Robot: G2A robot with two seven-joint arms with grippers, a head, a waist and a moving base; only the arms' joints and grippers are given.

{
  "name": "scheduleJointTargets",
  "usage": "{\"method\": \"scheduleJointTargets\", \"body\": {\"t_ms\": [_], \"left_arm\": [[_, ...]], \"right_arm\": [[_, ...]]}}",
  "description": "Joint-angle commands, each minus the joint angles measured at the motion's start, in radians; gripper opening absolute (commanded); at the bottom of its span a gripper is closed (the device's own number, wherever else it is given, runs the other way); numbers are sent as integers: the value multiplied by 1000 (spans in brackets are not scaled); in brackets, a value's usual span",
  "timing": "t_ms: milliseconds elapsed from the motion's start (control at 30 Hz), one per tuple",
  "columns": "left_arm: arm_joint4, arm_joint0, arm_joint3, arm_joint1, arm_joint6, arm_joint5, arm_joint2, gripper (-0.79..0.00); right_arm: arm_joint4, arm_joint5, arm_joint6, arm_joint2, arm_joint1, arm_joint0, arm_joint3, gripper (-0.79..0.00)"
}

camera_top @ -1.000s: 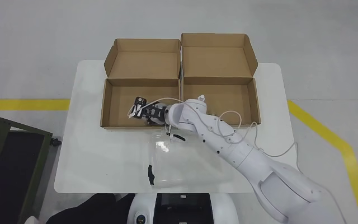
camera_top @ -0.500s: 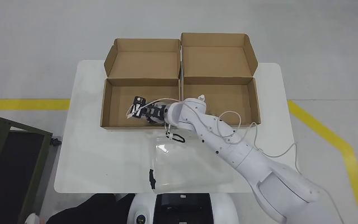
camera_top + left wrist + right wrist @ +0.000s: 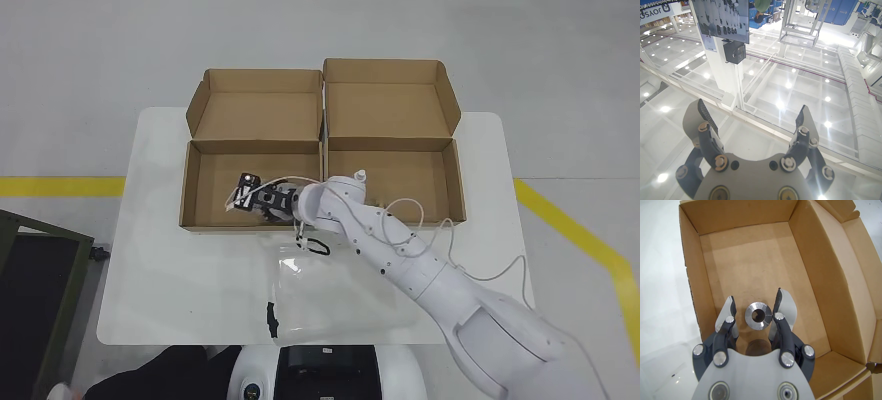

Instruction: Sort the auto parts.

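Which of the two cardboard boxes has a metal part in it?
The left box, where the right gripper has a metal ring between its jaws; the other box shows none.

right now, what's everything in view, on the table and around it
cardboard boxes: 2, brown, lids open, side by side at the table's far edge; left box, right box
metal part: 1, silvery, ring-shaped, between the right arm's jaws, above the left box's floor
plastic bag: 1, clear, on the table in front of the boxes
small item: 1, black, at the bag's edge, too small to identify
table: 1, white
floor tape: yellow stripes, either side of the table
right arm: white, reaching into the left box
right arm's jaws: open, either side of the metal part
left arm's jaws: open, facing a ceiling
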State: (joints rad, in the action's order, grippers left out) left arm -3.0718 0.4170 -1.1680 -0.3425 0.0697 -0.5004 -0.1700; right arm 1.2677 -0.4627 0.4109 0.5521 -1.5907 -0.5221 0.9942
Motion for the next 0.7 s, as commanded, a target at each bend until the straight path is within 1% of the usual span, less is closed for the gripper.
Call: {"method": "scheduleJointTargets", "body": {"t_ms": [0, 200, 333, 467, 533, 567, 600, 667], "left_arm": [[0, 0, 0, 0, 0, 0, 0, 0], [0, 0, 0, 0, 0, 0, 0, 0], [0, 0, 0, 0, 0, 0, 0, 0], [0, 0, 0, 0, 0, 0, 0, 0], [0, 0, 0, 0, 0, 0, 0, 0], [0, 0, 0, 0, 0, 0, 0, 0], [0, 0, 0, 0, 0, 0, 0, 0], [0, 0, 0, 0, 0, 0, 0, 0]], "right_arm": [[1, -5, -9, 7, 0, -3, 11, -326], [3, -35, -24, 57, 17, -33, 114, -259], [27, -55, -7, 104, 40, -71, 229, -219], [56, -77, 26, 162, 69, -134, 363, -185], [67, -93, 40, 193, 85, -176, 433, -145], [71, -103, 47, 210, 93, -198, 467, -105], [76, -113, 52, 227, 101, -222, 501, -37], [84, -132, 60, 261, 116, -270, 563, -12]]}}
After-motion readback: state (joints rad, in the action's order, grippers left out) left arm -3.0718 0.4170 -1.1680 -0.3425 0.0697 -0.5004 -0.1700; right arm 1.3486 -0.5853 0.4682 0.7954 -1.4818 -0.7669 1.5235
